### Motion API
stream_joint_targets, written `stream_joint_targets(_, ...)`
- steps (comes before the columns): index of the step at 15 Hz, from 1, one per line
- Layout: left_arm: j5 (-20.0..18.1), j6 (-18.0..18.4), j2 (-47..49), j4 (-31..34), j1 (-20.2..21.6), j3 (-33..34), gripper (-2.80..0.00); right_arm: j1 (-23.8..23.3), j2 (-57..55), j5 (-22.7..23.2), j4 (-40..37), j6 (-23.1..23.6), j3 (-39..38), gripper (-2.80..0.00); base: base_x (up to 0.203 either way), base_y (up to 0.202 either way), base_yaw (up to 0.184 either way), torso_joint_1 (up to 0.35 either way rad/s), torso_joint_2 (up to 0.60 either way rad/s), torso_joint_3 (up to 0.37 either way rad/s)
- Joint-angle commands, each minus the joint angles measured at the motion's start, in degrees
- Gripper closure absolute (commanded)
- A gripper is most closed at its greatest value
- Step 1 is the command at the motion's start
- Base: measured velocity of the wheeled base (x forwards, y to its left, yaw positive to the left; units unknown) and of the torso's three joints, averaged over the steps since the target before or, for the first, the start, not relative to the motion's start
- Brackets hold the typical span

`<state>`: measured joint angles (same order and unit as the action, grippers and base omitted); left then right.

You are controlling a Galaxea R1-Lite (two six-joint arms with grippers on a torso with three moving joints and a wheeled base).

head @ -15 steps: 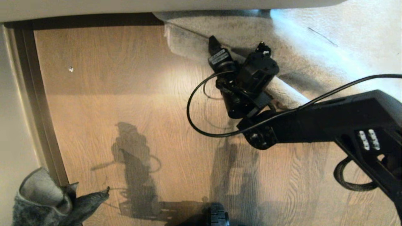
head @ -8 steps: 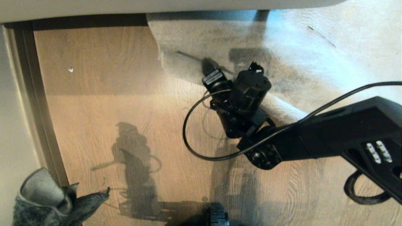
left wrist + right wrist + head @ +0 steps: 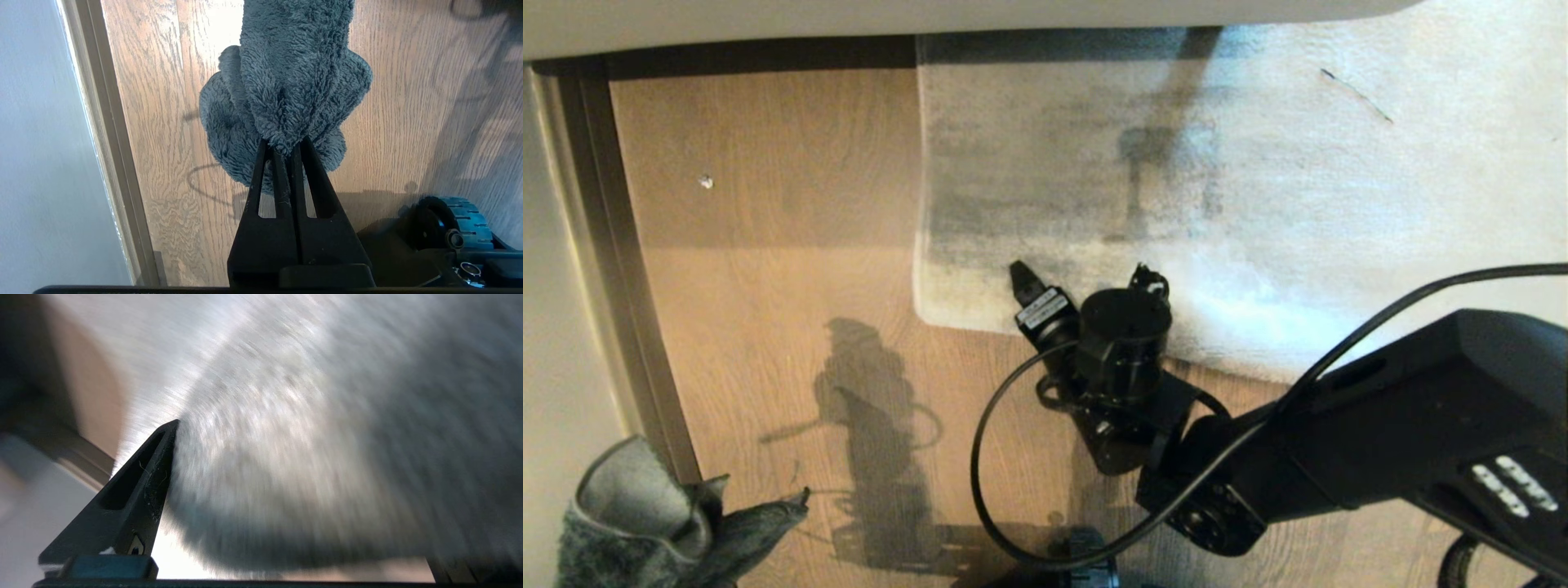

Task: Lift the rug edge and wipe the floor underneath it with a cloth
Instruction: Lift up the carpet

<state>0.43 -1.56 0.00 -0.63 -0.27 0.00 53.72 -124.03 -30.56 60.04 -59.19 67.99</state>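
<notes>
Nearest the robot, at the lower left of the head view, the cloth [image 3: 645, 523] hangs in a dark grey bunch beside a pale wall and its baseboard [image 3: 629, 327]. In the left wrist view the left gripper [image 3: 286, 149] is pinched tight on a fold of the fluffy cloth [image 3: 286, 81], which droops above the floor [image 3: 408, 102]. A ribbed black wheel [image 3: 461, 220] of the base sits close by.

Further out, the floor [image 3: 768, 245] shows light brown wood-grain planks crossed by arm shadows. The right arm reaches in from the lower right, a black cable [image 3: 988, 457] looping under it. The right gripper [image 3: 1082, 282] stands at the near border of the rug, jaws spread wide, with the rug's edge between them. A small white label [image 3: 1042, 309] on its body carries print too fine to read.

The rug edge [image 3: 956, 318] is raised off the planks at the gripper, its corner rounded. In the right wrist view one finger [image 3: 139, 486] shows against blurred grey pile [image 3: 327, 437].

Beyond, the rug [image 3: 1258, 163] runs under a pale furniture edge [image 3: 931, 16]
</notes>
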Motion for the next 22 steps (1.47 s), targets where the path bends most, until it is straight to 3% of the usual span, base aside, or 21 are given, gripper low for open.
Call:
stream_joint_targets(1, 0.0, 0.0, 0.0, 0.0, 0.0, 0.0, 0.0, 0.4, -0.8, -0.3, -1.3, -3.2, -2.1, -2.8, 0.0, 0.0, 0.0, 0.0, 0.0, 0.0)
stream_joint_targets(6, 0.0, 0.0, 0.0, 0.0, 0.0, 0.0, 0.0, 0.0, -5.3, -1.1, -3.2, -6.6, -3.4, -2.8, 0.0, 0.0, 0.0, 0.0, 0.0, 0.0)
stream_joint_targets(10, 0.0, 0.0, 0.0, 0.0, 0.0, 0.0, 0.0, 0.0, -7.0, -1.3, -3.2, -6.7, -4.0, -2.8, 0.0, 0.0, 0.0, 0.0, 0.0, 0.0)
stream_joint_targets(15, 0.0, 0.0, 0.0, -0.1, 0.0, 0.0, 0.0, 0.2, -5.1, -1.2, -7.2, -6.2, -10.9, -2.8, 0.0, 0.0, 0.0, 0.0, 0.0, 0.0)
stream_joint_targets(18, 0.0, 0.0, 0.0, 0.0, 0.0, 0.0, 0.0, -1.1, -1.6, -1.2, -10.6, -2.8, -15.1, -2.8, 0.0, 0.0, 0.0, 0.0, 0.0, 0.0)
stream_joint_targets(22, 0.0, 0.0, 0.0, -0.1, 0.0, 0.0, 0.0, -5.9, 3.0, -1.3, -10.7, 5.6, -18.7, -2.8, 0.0, 0.0, 0.0, 0.0, 0.0, 0.0)
